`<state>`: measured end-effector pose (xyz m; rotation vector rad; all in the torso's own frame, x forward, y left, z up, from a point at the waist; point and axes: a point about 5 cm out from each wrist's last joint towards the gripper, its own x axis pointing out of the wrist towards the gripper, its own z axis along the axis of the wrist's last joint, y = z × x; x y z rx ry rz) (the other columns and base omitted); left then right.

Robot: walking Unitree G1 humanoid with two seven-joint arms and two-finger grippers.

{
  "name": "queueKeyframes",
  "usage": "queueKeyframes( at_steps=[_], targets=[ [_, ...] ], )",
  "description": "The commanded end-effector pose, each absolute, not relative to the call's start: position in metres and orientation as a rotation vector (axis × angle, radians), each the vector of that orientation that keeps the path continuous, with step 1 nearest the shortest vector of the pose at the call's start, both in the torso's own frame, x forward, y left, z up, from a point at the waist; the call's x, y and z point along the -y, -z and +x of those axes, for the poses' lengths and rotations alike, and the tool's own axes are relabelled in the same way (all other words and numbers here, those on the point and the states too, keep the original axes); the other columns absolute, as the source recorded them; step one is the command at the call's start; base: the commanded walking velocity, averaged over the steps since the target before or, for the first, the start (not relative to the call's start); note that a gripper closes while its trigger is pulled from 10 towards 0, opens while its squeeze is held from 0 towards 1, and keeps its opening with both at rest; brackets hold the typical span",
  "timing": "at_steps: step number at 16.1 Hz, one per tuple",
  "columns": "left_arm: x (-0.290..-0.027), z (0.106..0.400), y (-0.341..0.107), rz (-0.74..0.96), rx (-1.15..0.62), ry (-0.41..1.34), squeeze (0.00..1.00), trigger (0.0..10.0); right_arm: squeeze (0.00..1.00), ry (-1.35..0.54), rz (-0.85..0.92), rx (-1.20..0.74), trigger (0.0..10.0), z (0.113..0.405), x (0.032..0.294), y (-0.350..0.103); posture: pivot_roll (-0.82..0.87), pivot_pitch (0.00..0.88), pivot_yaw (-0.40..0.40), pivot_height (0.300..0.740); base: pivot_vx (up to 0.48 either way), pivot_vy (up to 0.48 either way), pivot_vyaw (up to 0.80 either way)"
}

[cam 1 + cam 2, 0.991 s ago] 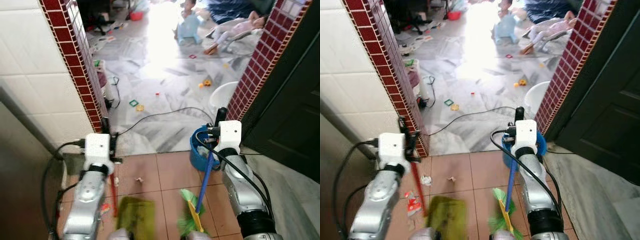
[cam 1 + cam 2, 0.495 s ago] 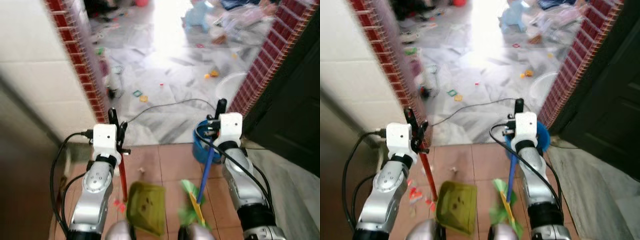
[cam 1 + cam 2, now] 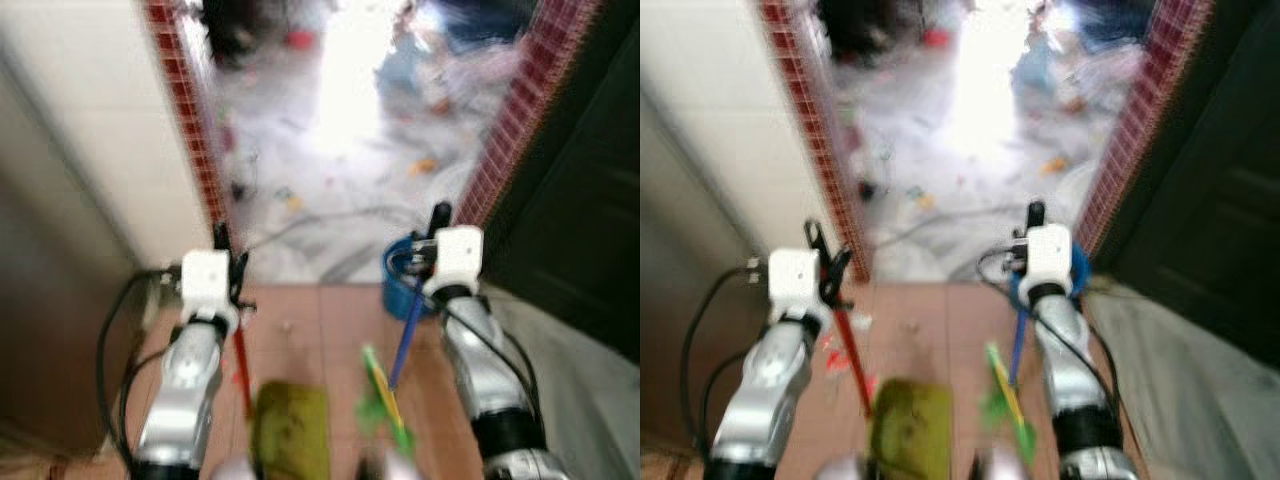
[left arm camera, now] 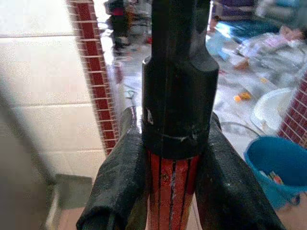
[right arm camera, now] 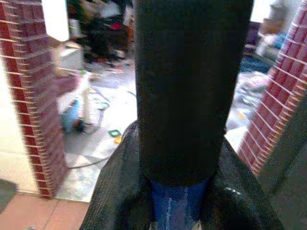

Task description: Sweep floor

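The floor (image 3: pixel 300 320) is in two parts: terracotta tiles under the robot and, through the brick-edged doorway (image 3: pixel 195 130), a marble room strewn with small litter and a trailing cable. The head views are blurred, which suggests the robot is walking, so small bits are hard to make out.

A blue bucket (image 3: pixel 400 290) stands at the threshold beside the right arm.

Both implements are carried low and ahead of the body, probably so they are ready to work as a pair once the robot reaches the mess. The dustpan (image 3: pixel 910 430), green, hangs near the tiles at the end of a red handle (image 4: pixel 170 191), and the left tool (image 4: pixel 168 158) is clamped around that handle just below its black cap. The broom (image 3: pixel 1005 400), with green bristles, trails over the tiles on a blue handle (image 5: pixel 177 203); the right tool (image 5: pixel 175 191) grips it likewise under its black end, which keeps the shaft upright and steerable.
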<state>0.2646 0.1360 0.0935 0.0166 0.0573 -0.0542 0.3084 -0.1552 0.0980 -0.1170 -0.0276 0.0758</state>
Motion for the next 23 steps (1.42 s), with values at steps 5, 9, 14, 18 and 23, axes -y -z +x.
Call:
queueKeyframes(
  at_steps=[5,9,14,18,23],
  targets=[
    [-0.148,0.269,-0.101,0.035,-0.008,-0.017,0.0,10.0,0.0,-0.09,-0.115,0.036,10.0,0.307,0.151,-0.097,-0.05,0.0,0.028,0.74,0.0,0.0,0.0],
    [-0.153,0.27,-0.103,0.04,0.001,-0.041,0.0,10.0,0.0,-0.094,-0.123,0.04,10.0,0.309,0.151,-0.098,-0.06,0.0,0.026,0.74,0.0,0.0,0.79],
    [-0.162,0.272,-0.106,0.062,0.011,-0.115,0.0,10.0,0.0,-0.098,-0.132,0.048,10.0,0.31,0.15,-0.1,-0.06,0.0,0.028,0.74,0.0,0.0,0.78],
    [-0.162,0.275,-0.109,0.058,0.021,-0.121,0.0,10.0,0.0,-0.1,-0.139,0.052,10.0,0.31,0.15,-0.101,-0.06,0.0,0.027,0.74,0.0,0.0,0.77],
    [-0.166,0.274,-0.11,0.062,0.022,-0.164,0.0,10.0,0.0,-0.105,-0.18,0.07,10.0,0.31,0.152,-0.103,-0.06,0.0,0.028,0.74,0.0,0.0,0.77]
  ],
)
